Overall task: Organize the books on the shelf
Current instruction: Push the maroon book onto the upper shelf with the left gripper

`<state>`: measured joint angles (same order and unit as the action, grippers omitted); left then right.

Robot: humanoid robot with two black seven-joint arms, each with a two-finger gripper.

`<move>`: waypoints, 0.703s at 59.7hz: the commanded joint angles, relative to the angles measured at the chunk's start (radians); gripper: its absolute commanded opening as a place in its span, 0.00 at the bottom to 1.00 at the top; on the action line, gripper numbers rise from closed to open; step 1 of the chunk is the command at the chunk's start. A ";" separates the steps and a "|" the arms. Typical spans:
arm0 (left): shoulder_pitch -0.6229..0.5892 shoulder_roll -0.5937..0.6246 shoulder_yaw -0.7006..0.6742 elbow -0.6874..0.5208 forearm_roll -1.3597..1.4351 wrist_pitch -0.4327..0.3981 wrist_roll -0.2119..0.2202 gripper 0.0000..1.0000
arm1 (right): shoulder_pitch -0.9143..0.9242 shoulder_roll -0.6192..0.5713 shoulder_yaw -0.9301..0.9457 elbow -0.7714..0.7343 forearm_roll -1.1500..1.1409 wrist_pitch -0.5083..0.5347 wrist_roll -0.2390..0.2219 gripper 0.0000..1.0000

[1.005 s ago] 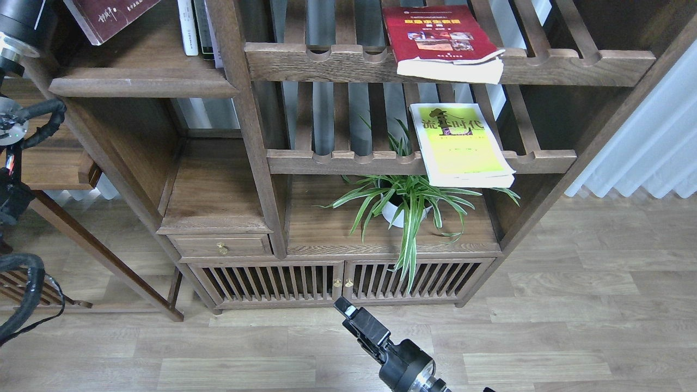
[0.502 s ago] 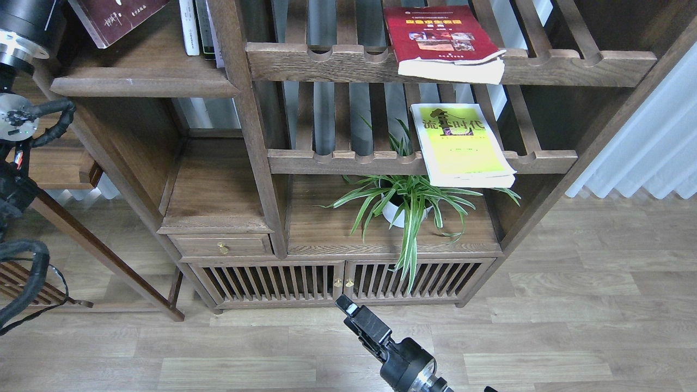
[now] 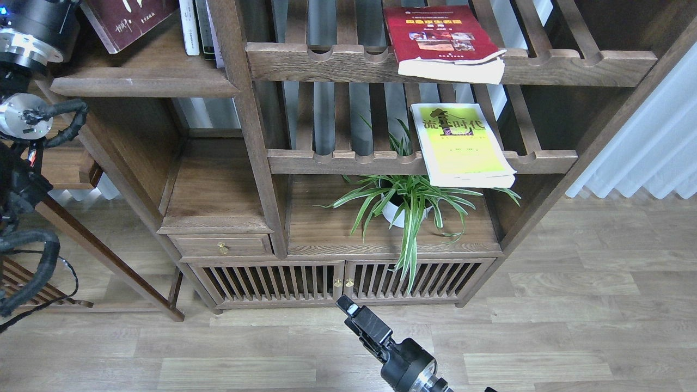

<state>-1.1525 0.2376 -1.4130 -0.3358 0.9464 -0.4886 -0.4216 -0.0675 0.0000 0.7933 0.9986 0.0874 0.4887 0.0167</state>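
Note:
A dark maroon book [image 3: 133,19] hangs tilted over the solid plank shelf [image 3: 144,81] at the top left; its upper part is cut off by the frame. My left arm [image 3: 30,32] rises beside it and leaves the view at the top, so its fingers are hidden. The red book [image 3: 441,41] lies flat on the upper slatted rack, overhanging the front rail. On the lower slatted rack rests the yellow-green book [image 3: 463,144], also overhanging. My right gripper [image 3: 348,311] hovers low over the floor, dark and narrow; its fingers cannot be told apart.
A few thin books [image 3: 199,27] stand upright at the shelf's right end against the post. A potted spider plant [image 3: 405,204] sits under the lower rack. A small drawer [image 3: 220,246], slatted cabinet doors [image 3: 337,280] and a white curtain [image 3: 648,141] are nearby.
The maroon book and my left arm have shifted to the right and slightly down over the shelf. The right arm has barely moved.

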 commanded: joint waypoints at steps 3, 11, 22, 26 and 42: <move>-0.001 0.000 0.023 0.001 0.000 0.000 -0.009 0.02 | 0.000 0.000 0.003 0.000 0.002 0.000 0.000 0.98; -0.001 -0.012 0.049 0.001 0.000 0.000 -0.009 0.03 | -0.002 0.000 0.004 0.000 0.000 0.000 0.000 0.98; 0.008 -0.027 0.060 0.000 -0.006 0.000 -0.011 0.03 | -0.002 0.000 0.004 0.000 0.002 0.000 0.000 0.98; 0.017 -0.032 0.065 -0.002 -0.032 0.000 -0.009 0.03 | -0.002 0.000 0.004 0.000 0.002 0.000 0.000 0.98; 0.027 -0.035 0.089 -0.023 -0.055 0.000 0.006 0.07 | -0.008 0.000 0.004 0.000 0.002 0.000 0.000 0.98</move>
<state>-1.1241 0.1953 -1.3287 -0.3484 0.8921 -0.4887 -0.4256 -0.0711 0.0000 0.7984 0.9986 0.0890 0.4887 0.0179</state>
